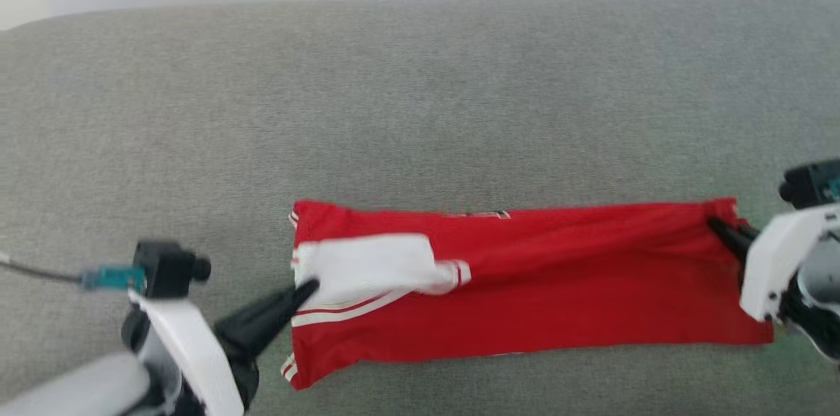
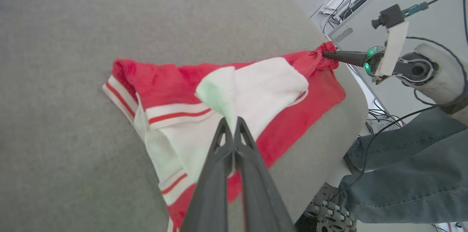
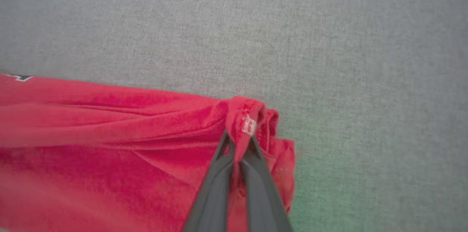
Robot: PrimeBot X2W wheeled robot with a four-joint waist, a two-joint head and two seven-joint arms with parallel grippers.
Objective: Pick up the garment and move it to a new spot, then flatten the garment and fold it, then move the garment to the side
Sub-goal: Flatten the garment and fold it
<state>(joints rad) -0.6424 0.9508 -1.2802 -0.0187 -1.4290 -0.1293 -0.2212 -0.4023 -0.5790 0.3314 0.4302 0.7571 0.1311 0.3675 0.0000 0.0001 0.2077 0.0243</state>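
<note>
Head view: garment (image 1: 538, 285) lay folded into a long red band near the front of the grey woven surface (image 1: 394, 107). Long axis ran left-right, with the white sleeve (image 1: 374, 265) end toward the robot's left. Left gripper (image 1: 310, 286) was pressed together on the sleeve cloth. Right gripper (image 1: 712, 222) pinched the bunched far right corner. Cloth was soft and creased lengthwise, with red-white striped trim (image 2: 175, 113). Left wrist view: surface edge was rounded, with cables (image 2: 378, 116) and a person's jeans-clad legs (image 2: 402, 158) beyond it.

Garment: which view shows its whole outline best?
Head view: the garment lies as a long band, both ends visible, left claw at the white sleeve, right claw at the opposite corner. Left wrist view foreshortens it; right wrist view shows its bunched red corner.
</note>
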